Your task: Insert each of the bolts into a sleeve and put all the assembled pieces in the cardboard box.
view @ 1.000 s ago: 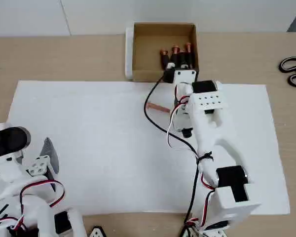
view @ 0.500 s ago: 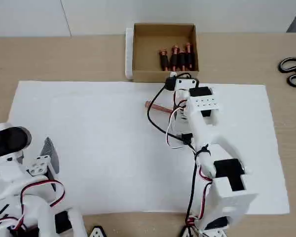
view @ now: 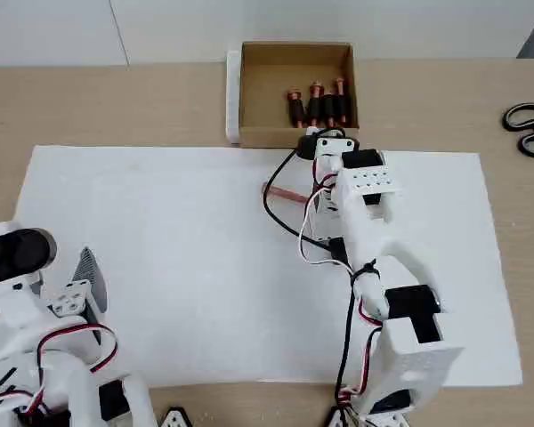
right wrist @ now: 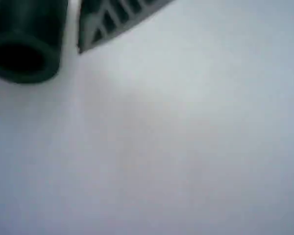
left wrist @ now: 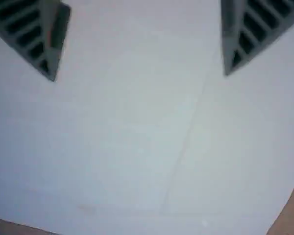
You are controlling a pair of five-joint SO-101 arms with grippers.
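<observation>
Left wrist view: the left pincer [left wrist: 139, 76] is held wide open and empty. A sleeve [right wrist: 24, 44] is seen beside the right pincer [view: 326, 151], whose grip cannot be told. Assembled pieces [view: 319, 105] are laid in the cardboard box [view: 262, 84].

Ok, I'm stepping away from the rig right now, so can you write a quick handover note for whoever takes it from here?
Left end effector: open, empty, over the white paper.
Right end effector: over the paper just short of the cardboard box; a black sleeve sits right beside it, grip unclear.
Done: four assembled pieces lie in the box.
To do: one loose bolt on the paper near the right end effector goes into that sleeve, then into the box.
</observation>
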